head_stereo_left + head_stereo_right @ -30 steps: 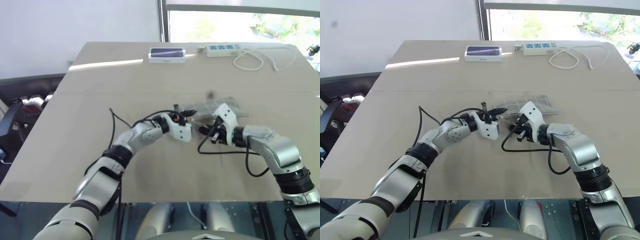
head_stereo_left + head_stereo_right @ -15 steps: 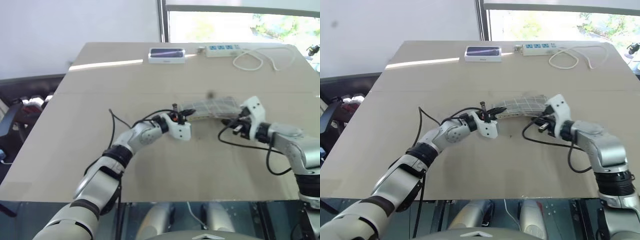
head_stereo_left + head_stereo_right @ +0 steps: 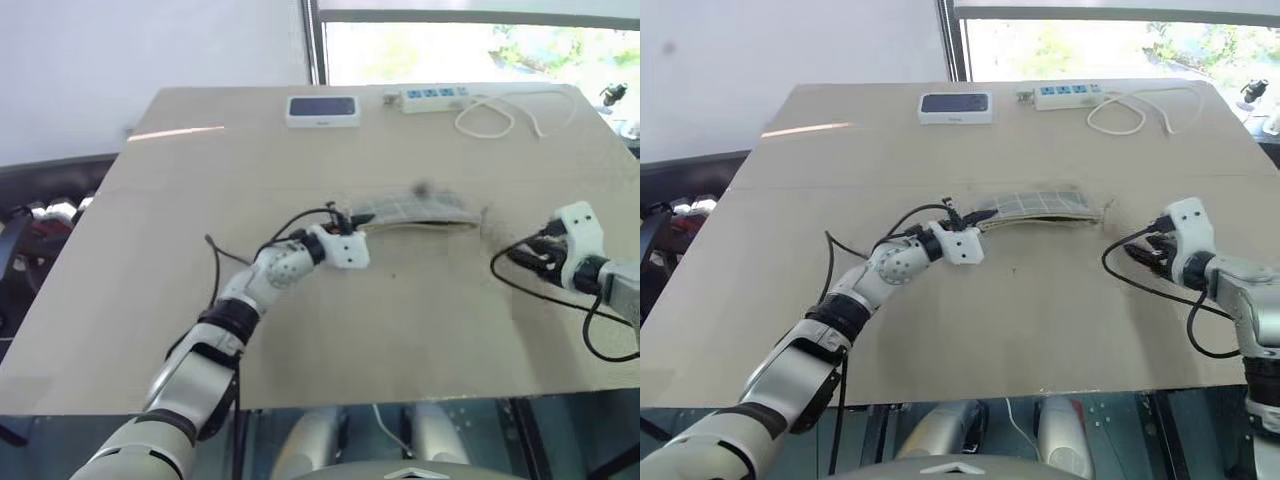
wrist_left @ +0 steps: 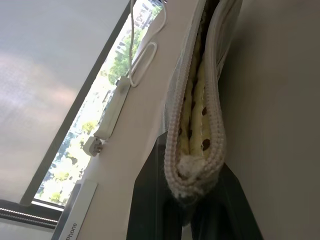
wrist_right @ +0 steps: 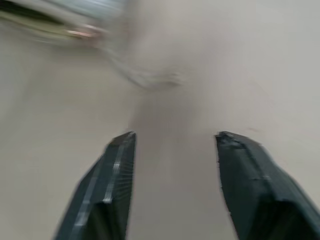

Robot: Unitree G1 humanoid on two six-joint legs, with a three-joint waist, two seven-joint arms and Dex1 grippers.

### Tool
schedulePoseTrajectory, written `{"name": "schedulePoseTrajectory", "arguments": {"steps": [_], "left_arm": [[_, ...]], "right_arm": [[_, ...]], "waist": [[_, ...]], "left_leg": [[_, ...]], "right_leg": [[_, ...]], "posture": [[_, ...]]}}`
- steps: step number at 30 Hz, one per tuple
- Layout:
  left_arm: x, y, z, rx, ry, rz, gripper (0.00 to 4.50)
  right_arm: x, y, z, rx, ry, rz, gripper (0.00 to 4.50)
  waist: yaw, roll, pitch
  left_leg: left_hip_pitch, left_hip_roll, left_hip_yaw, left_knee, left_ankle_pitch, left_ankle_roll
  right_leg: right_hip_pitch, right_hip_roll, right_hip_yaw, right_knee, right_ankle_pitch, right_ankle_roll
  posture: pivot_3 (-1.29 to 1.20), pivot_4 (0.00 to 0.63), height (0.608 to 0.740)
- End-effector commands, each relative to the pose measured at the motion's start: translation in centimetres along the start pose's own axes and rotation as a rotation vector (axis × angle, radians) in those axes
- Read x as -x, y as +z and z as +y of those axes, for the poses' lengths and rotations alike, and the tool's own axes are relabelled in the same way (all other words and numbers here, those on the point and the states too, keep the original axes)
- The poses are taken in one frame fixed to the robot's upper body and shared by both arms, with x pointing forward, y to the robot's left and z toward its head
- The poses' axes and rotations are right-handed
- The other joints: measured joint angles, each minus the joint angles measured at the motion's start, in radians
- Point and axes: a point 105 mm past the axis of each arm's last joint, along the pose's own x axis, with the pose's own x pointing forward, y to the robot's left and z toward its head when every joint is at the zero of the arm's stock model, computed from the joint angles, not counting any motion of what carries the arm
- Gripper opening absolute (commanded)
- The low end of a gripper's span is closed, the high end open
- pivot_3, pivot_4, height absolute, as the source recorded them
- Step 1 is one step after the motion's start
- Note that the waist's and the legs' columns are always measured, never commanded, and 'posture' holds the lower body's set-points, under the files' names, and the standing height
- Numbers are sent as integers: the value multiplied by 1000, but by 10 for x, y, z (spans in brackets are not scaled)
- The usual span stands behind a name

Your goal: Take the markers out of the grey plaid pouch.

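1 grey plaid pouch (image 3: pixel 1038 205) lies mid-worktop (image 3: pixel 1040 330), stretched flat. Left pincer (image 4: pixel 192 200) is clamped tight on the pouch's left end. In the left wrist view the zipper mouth gapes slightly, with a pale lining and dark spots inside; whether markers are in there, cannot tell.

Right pincer (image 5: pixel 172 145) hangs well off to the right of the pouch, fingers (image 5: pixel 115 165) spread wide, nothing between them, bare worktop below.

Progress, as a judgement: pouch looks unzipped and held at 1 end, but 0 markers lie out on the worktop. Extraction itself is still to do, likely the right pincer reaching into the opening.

Count:
- 1 pouch
- 0 markers visible
- 1 white box with dark top (image 3: pixel 955 106), far edge
- 1 white power strip (image 3: pixel 1070 95) with its coiled cable (image 3: pixel 1135 112), far right
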Motion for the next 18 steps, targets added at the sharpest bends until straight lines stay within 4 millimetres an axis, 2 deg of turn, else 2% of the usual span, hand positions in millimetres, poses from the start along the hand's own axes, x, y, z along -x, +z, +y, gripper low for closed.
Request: {"name": "schedulePoseTrajectory", "arguments": {"steps": [1,2,4,6,8,10,18], "left_arm": [[-6,15,13,4,51,-49,0],[-8,16,12,10,52,-53,0],[-11,20,10,21,53,-61,0],[-13,22,9,27,52,-67,0],[-14,24,8,30,51,-72,0],[-15,25,7,32,51,-75,0],[-17,33,5,42,39,-110,0]], "right_arm": [[0,17,57,43,236,-58,2584],[-3,25,67,29,261,-103,2584],[-9,41,72,-14,265,-186,2584],[-11,47,72,-28,261,-211,1573],[-15,48,67,-25,233,-215,893],[-18,49,62,-26,213,-221,32],[-34,50,53,-62,163,-236,32]], "waist": [[1,0,0],[1,0,0],[0,0,0],[2,0,0],[5,-1,0],[6,-1,0],[0,0,0]], "left_leg": [[0,0,0,0,0,0],[0,0,0,0,0,0],[0,0,-1,0,0,0],[0,0,0,1,0,0],[-1,-1,0,1,0,0],[-1,-1,-1,1,0,0],[0,0,0,0,0,0]], "right_leg": [[0,0,0,0,0,0],[0,0,0,0,0,0],[0,0,0,0,0,0],[0,0,0,0,0,0],[0,0,-1,0,0,0],[0,0,-1,0,0,0],[0,0,-1,0,0,0]], "posture": [[0,150,738],[0,150,738],[0,150,738],[0,150,738],[0,150,738],[0,150,738],[0,150,738]]}}
